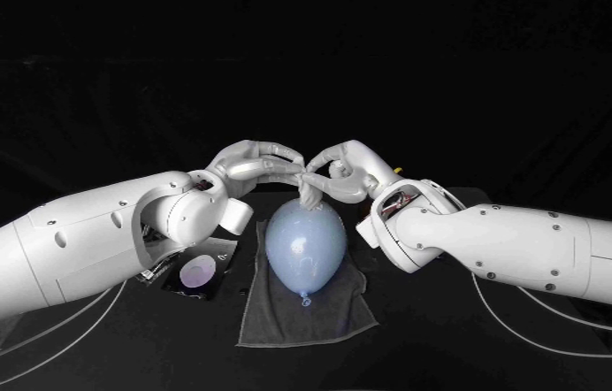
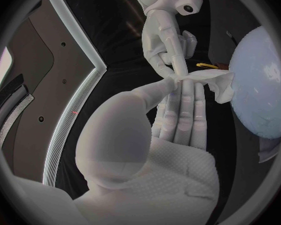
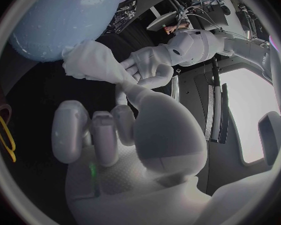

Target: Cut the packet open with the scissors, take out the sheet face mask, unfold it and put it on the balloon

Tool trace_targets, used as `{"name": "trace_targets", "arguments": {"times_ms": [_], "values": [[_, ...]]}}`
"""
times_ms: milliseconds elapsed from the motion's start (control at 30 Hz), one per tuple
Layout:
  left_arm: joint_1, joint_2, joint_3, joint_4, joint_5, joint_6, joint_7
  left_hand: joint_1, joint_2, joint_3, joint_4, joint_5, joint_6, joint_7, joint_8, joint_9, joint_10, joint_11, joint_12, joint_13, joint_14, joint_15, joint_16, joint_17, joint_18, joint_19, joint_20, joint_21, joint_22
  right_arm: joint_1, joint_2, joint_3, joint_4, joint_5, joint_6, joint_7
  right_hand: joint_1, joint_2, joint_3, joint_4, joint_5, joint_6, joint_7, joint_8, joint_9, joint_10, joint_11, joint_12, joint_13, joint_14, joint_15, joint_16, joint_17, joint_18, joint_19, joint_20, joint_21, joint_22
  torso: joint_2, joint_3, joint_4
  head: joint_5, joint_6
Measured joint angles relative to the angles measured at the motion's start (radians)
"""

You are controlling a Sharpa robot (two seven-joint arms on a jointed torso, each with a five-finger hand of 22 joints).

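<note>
Black table [image 1: 153,360]: left hand [image 1: 256,165] and right hand [image 1: 344,168] both pinch the bunched mask [image 1: 310,192] just above the far end of the balloon [image 1: 305,245], which lies lengthwise beneath.

Left hand [image 1: 256,165] and right hand [image 1: 347,168] meet at fingertips, each pinching, arms angled inward.

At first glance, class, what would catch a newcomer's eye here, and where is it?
The left hand and right hand meet mid-picture, both pinching a crumpled white face mask by the far end of a pale blue balloon. The balloon lies on a grey towel spread before the robot.
</note>
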Motion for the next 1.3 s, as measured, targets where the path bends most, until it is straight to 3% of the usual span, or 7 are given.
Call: {"name": "trace_targets", "arguments": {"times_ms": [1300], "values": [[0.000,-0.003,0.000,-0.034,0.000,-0.007,0.001,0.000,0.000,0.002,0.002,0.001,0.000,0.000,0.000,0.000,-0.003,0.002,0.003,0.000,0.007,0.000,-0.009,-0.002,-0.002,-0.003,0.003,-0.008,-0.005,0.000,-0.043,0.001,0.015,0.069,-0.013,0.023,0.019,0.012,0.012,-0.012,-0.006,-0.004,0.000,0.015,0.014,0.000,0.000,0.007,0.000,0.000,0.000,-0.001,0.000,0.000,-0.002,-0.001,0.000,0.000,0.000,0.0002,-0.0001,0.003,-0.003]]}}
